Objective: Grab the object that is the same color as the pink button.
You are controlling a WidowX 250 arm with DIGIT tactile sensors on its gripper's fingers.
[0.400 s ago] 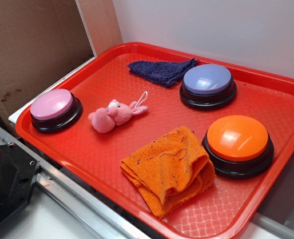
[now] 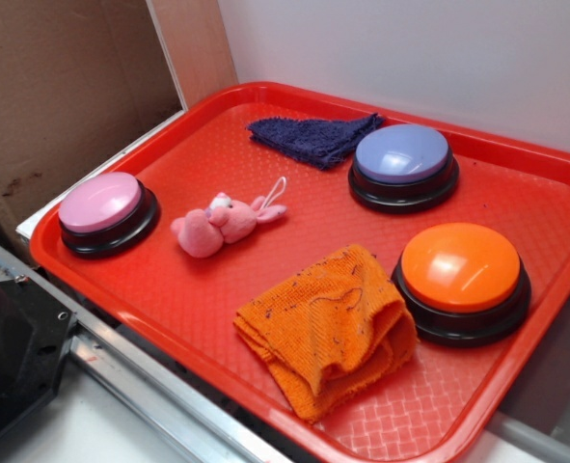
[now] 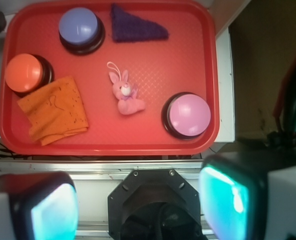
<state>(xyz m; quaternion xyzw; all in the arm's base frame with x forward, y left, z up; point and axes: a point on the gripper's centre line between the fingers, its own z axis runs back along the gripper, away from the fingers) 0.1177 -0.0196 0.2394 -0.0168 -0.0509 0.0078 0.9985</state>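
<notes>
pincer (image 3: 137, 207) seen only in the wrist view, fingers spread wide, nothing held, tips cut off by the frame edge. pink plush toy (image 2: 222, 223) lies mid-tray (image 2: 294, 203), untouched, just beside the pink button (image 2: 106, 212).

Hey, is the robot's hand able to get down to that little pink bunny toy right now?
Probably yes. The pink bunny toy lies alone on open tray floor, clear of the pink button and orange cloth. Nothing covers it, and the hand sits high above the tray's near edge with its fingers spread.
</notes>
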